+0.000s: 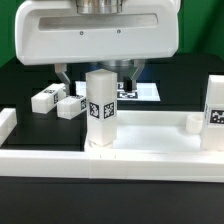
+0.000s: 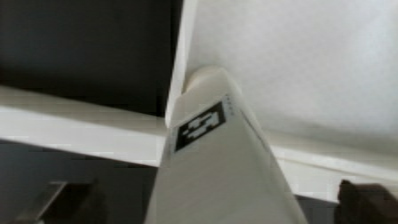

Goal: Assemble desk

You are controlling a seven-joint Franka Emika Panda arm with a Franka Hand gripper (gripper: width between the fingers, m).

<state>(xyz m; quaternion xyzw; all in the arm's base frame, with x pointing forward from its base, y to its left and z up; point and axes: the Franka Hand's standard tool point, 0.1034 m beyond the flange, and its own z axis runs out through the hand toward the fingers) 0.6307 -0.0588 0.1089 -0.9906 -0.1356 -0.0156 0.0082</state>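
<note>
A white desk leg (image 1: 100, 108) with a black-and-white tag stands upright on the near left corner of the white desk panel (image 1: 150, 138). My gripper (image 1: 96, 78) hangs over its top, open, with a finger on either side and not touching. In the wrist view the same leg (image 2: 214, 150) rises between the dark fingertips (image 2: 68, 200), with a gap on both sides, and the panel (image 2: 302, 70) lies beyond it. A second leg (image 1: 214, 115) stands upright at the panel's right end. Two more legs (image 1: 47, 97) (image 1: 70, 105) lie loose on the black table to the left.
A low white border bar (image 1: 100, 168) runs along the front of the panel and another (image 1: 5, 122) stands at the exterior view's left. The marker board (image 1: 143, 91) lies flat behind the gripper. A small white stub (image 1: 192, 123) sticks up from the panel near the right leg.
</note>
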